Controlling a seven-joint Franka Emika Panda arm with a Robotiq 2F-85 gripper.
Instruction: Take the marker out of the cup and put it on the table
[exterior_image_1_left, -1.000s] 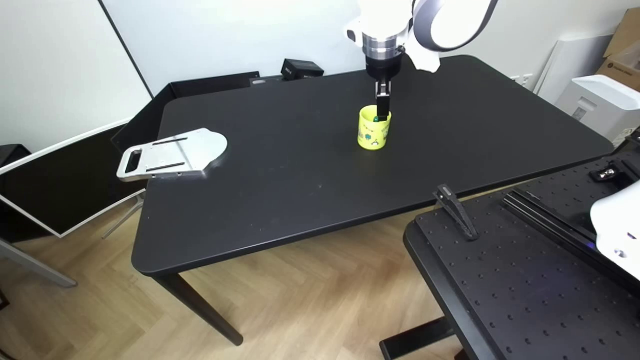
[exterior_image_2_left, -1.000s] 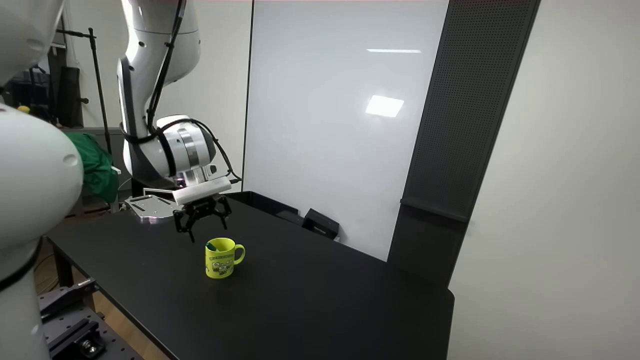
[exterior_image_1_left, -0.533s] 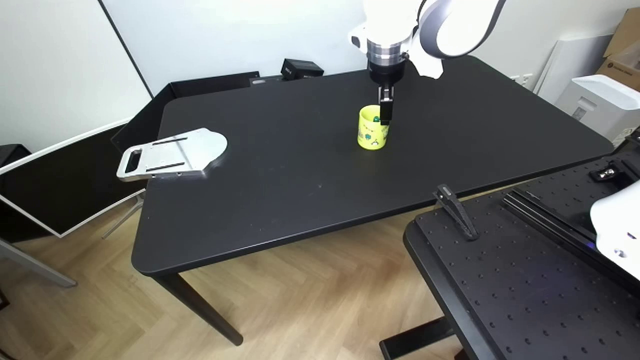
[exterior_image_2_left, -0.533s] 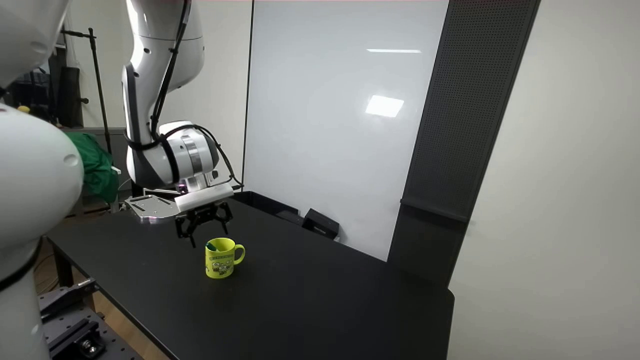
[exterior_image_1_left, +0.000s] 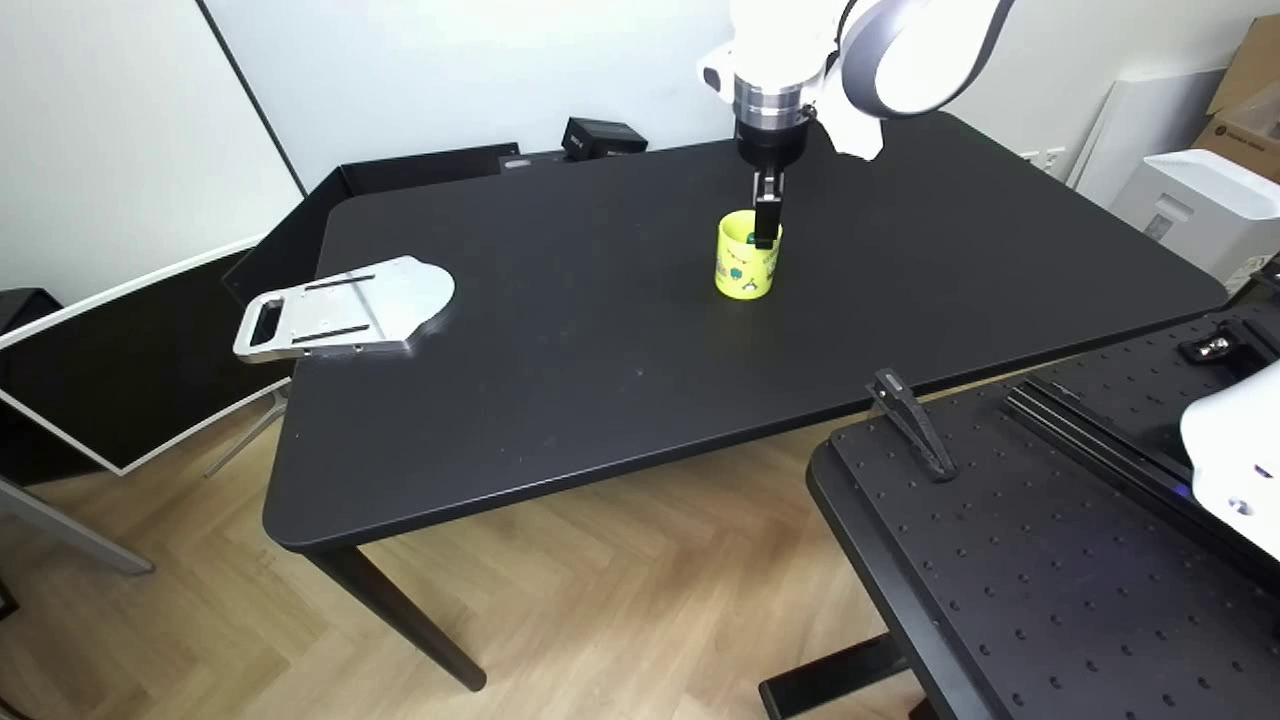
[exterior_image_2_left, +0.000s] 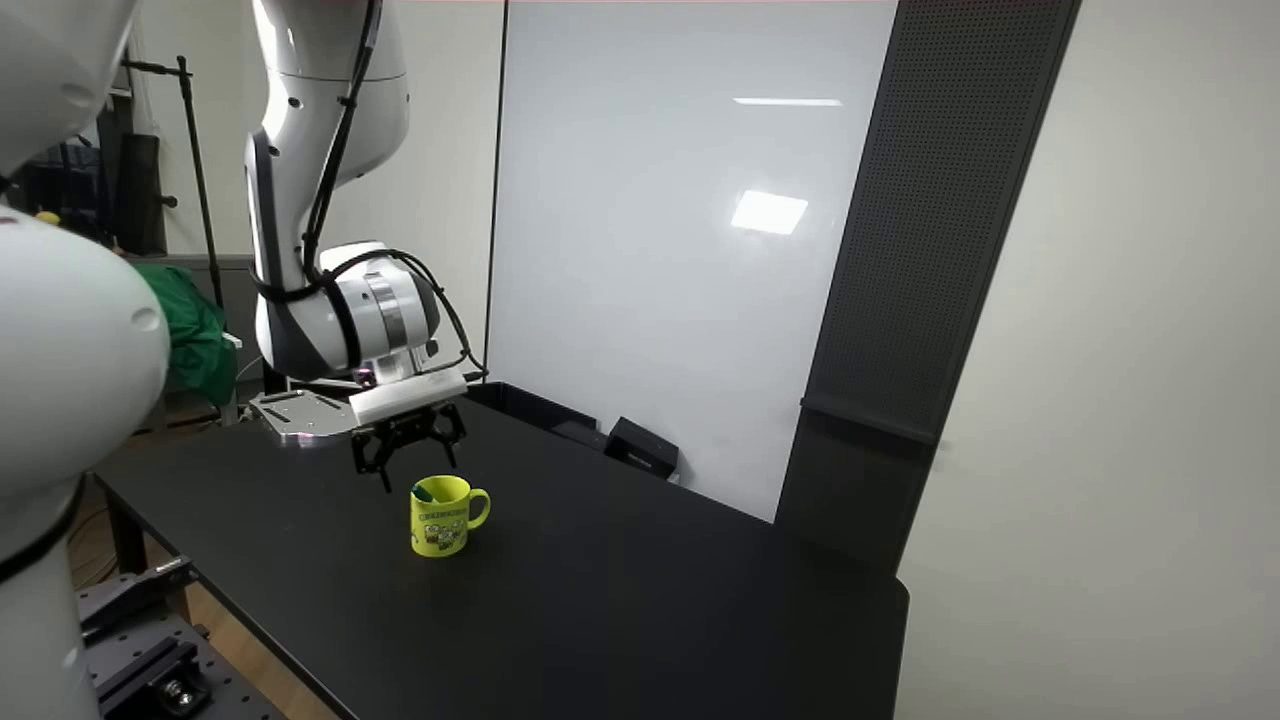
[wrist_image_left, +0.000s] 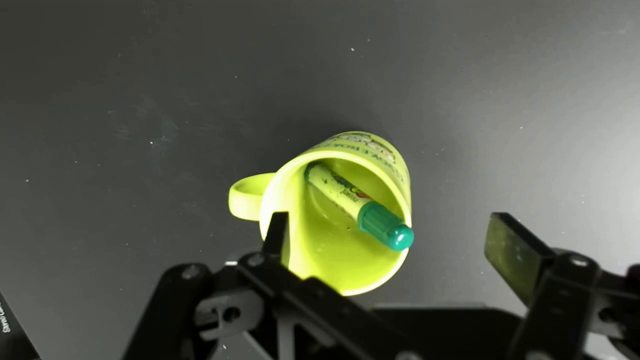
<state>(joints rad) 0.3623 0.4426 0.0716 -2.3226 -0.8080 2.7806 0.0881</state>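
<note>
The yellow cup (wrist_image_left: 325, 255) stands upright on the black table (exterior_image_1_left: 560, 350); it also shows in both exterior views (exterior_image_1_left: 745, 268) (exterior_image_2_left: 438, 525), with its handle on the right in the latter. The marker (wrist_image_left: 345, 192), with a pale labelled body and teal-green cap, leans inside the cup, cap end up at the rim. The cap's tip shows in an exterior view (exterior_image_2_left: 422, 494). My gripper (wrist_image_left: 389, 220) is wide open and empty, above and a little behind the cup in an exterior view (exterior_image_2_left: 420, 478). In the wrist view one finger overlaps the cup's rim near the handle; the other is over bare table.
A flat white-and-grey metal plate (exterior_image_1_left: 345, 305) lies at the table's far end, overhanging its edge. A black box (exterior_image_1_left: 602, 138) sits behind the table by the wall. A black perforated surface (exterior_image_1_left: 1000, 580) with a clamp (exterior_image_1_left: 915, 425) adjoins the near side.
My open gripper has come down slightly toward the cup, shifting sideways a little and then back. The cup and marker have not moved.
</note>
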